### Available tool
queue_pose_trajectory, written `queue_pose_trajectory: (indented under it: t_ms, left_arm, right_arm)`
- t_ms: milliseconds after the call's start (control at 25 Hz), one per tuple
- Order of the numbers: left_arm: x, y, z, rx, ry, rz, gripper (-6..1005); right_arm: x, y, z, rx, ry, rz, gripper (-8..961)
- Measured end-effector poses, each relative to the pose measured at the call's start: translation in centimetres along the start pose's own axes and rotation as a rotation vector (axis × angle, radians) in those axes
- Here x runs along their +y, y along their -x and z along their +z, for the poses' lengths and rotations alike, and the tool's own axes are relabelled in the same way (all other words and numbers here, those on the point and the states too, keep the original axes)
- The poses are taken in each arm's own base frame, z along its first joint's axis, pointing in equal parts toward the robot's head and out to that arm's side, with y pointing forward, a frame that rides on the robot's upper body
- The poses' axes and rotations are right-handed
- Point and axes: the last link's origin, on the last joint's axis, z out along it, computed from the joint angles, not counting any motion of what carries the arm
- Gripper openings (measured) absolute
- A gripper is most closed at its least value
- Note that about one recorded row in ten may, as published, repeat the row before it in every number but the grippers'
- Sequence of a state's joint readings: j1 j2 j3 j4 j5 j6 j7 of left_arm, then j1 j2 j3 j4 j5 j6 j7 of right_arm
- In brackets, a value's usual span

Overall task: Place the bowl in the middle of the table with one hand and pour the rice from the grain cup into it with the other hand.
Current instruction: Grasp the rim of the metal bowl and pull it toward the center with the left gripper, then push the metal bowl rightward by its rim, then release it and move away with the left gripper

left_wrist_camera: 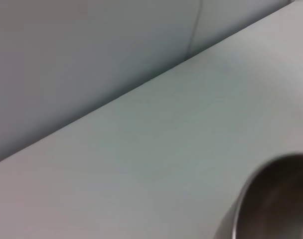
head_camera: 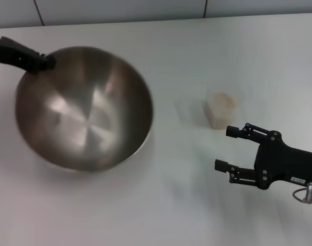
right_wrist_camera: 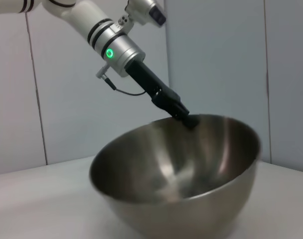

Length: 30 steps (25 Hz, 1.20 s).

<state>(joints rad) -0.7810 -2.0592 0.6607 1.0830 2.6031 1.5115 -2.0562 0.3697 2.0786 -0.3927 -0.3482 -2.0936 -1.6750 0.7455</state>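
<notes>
The large steel bowl (head_camera: 84, 107) is on the left half of the white table (head_camera: 166, 210), tilted, with its inside facing me. My left gripper (head_camera: 43, 62) is shut on its far-left rim. The right wrist view shows the bowl (right_wrist_camera: 181, 169) with the left gripper (right_wrist_camera: 184, 115) pinching its rim. The left wrist view shows only an edge of the bowl (left_wrist_camera: 273, 199). The clear grain cup (head_camera: 221, 109) stands upright right of centre, with pale rice (head_camera: 223, 104) in it. My right gripper (head_camera: 224, 148) is open and empty, just in front of the cup and apart from it.
Grey panels (head_camera: 120, 10) run along the table's far edge. Bare tabletop lies between the bowl and the cup and along the front edge.
</notes>
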Motion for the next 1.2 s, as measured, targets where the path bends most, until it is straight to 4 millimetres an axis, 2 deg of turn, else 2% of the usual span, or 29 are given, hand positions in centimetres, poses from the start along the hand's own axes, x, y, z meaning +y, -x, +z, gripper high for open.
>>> queue_pose_trajectory:
  t_ms: [560,600,720,1200]
  left_arm:
    - [2.0,-3.5,1.0,0.032,0.085,0.026,47]
    - [2.7,-4.6,1.6,0.051,0.118,0.033,48]
    - [3.3,-5.4,2.7,0.058,0.134,0.046,48]
    - [4.2,-6.3,5.1,0.045,0.132,0.078,47]
  right_arm:
    - [0.0,0.0,0.0,0.000,-0.001,0.001,819]
    - [0.1,-0.1,-0.1,0.001,-0.001,0.002,819]
    - [0.1,-0.1,-0.1,0.000,-0.001,0.002,819]
    - [0.3,-0.2,-0.1,-0.002,-0.001,0.014,820]
